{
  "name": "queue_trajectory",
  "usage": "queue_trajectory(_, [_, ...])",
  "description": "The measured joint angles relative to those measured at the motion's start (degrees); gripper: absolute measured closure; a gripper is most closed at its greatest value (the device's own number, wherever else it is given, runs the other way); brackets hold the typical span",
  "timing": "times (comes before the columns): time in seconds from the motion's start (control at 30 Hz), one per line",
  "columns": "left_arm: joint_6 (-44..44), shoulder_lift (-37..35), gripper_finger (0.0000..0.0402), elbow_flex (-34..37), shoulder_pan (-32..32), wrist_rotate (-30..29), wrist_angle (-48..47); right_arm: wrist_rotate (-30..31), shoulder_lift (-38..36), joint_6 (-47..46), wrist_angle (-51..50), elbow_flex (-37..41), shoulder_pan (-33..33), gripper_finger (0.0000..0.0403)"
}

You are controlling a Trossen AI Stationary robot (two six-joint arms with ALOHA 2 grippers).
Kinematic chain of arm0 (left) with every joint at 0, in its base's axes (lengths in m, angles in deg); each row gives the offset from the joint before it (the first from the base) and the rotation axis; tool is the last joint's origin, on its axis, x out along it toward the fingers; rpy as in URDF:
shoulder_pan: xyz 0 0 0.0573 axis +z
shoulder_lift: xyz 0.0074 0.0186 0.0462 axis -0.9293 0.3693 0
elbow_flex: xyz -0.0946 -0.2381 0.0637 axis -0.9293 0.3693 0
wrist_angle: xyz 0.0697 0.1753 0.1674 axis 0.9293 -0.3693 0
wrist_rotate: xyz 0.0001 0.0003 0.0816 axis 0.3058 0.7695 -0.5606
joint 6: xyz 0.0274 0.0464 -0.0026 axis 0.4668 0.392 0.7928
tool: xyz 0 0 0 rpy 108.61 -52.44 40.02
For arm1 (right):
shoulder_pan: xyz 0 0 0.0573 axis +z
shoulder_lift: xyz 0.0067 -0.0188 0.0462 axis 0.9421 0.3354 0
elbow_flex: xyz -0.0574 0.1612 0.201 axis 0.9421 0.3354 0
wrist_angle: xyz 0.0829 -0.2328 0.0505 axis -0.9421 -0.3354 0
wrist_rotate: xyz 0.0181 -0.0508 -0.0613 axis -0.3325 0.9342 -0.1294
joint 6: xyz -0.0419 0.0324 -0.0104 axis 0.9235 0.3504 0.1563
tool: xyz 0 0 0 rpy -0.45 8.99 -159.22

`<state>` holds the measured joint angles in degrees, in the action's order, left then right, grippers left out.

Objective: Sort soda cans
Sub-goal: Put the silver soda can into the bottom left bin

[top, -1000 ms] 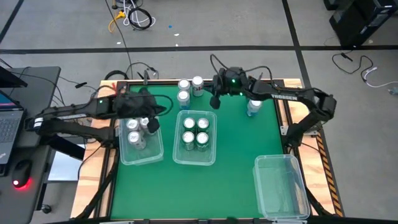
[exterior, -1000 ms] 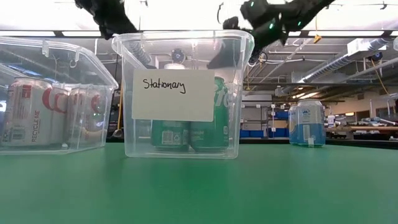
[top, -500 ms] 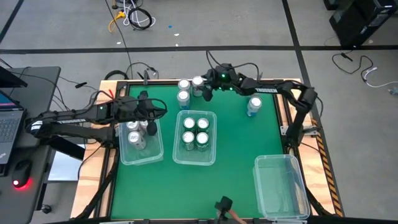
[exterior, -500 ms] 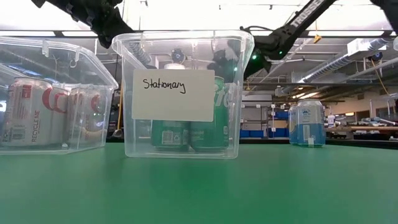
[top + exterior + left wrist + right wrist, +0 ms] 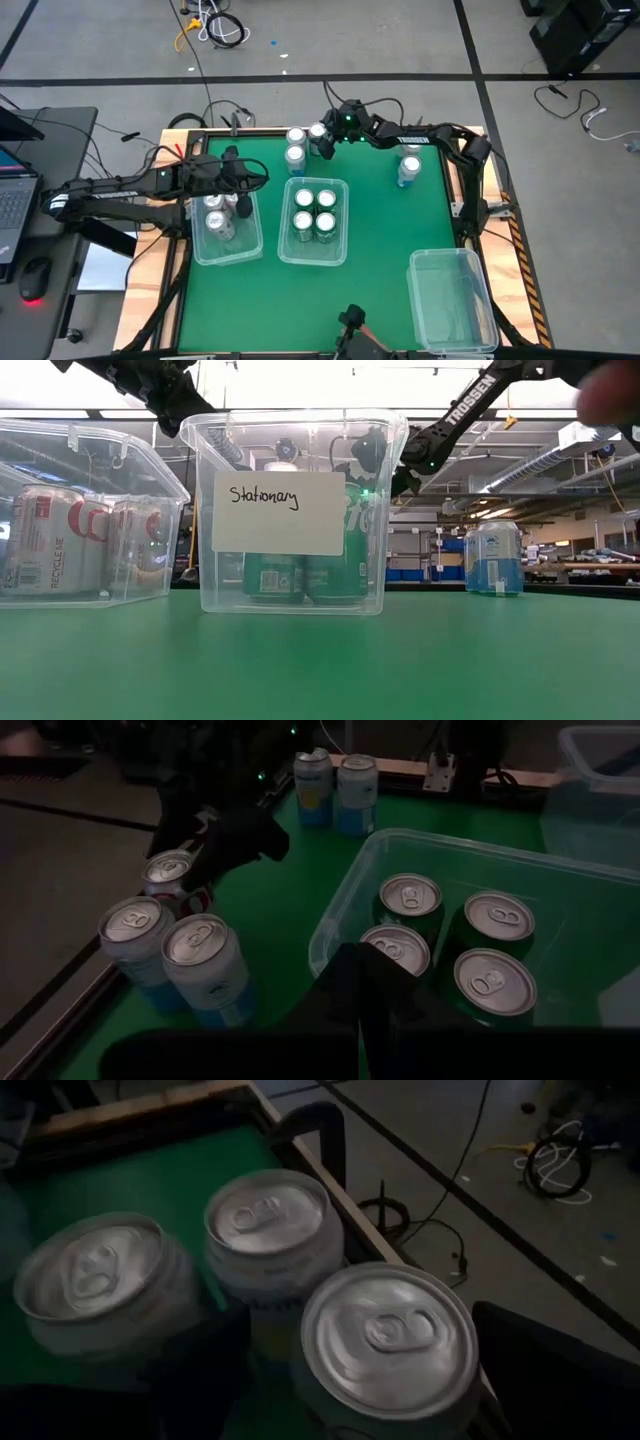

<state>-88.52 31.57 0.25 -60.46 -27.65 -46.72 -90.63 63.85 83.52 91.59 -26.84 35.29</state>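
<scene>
Three soda cans stand at the table's far edge (image 5: 295,135). My right gripper (image 5: 385,1355) is open above the one nearest that edge (image 5: 385,1330). One finger (image 5: 200,1370) stands on each side of this can's silver top; I see no touch. Two blue-labelled cans (image 5: 335,785) stand at the far right. The middle clear bin (image 5: 340,245) holds several green cans (image 5: 445,945). The left bin (image 5: 255,245) holds silver-white cans (image 5: 218,222). My left gripper (image 5: 240,188) is shut over that bin's far end, with nothing in it.
An empty clear bin (image 5: 450,300) lies at the near right corner. A white label reading "Stationary" (image 5: 278,512) is on the middle bin's near wall. A dark thing (image 5: 350,325) pokes in at the near edge. Open green table lies between the bins.
My right gripper has travelled from beside the middle bin's far end toward the table's far left, and now stands over the three cans at the far edge. My left gripper has stayed above the left bin. A dark thing has come in at the near edge.
</scene>
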Motion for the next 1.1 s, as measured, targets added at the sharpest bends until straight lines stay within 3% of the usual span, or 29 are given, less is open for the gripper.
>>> queue_trajectory(0.63, [0.0,0.0,0.0401,0.0,-0.49,-0.02,-0.15,-2.45,-0.06,0.17,-1.08,0.0,-0.81,0.0111])
queue_trajectory(0.9, [0.02,0.0,0.0401,0.0,-0.49,-0.02,-0.65,-2.42,-0.51,1.89,-1.92,-0.02,-0.9,0.0176])
queue_trajectory(1.1, [0.02,0.0,0.0401,0.0,-0.49,-0.02,-0.63,-2.45,-3.78,1.62,-6.05,0.23,-1.34,0.0175])
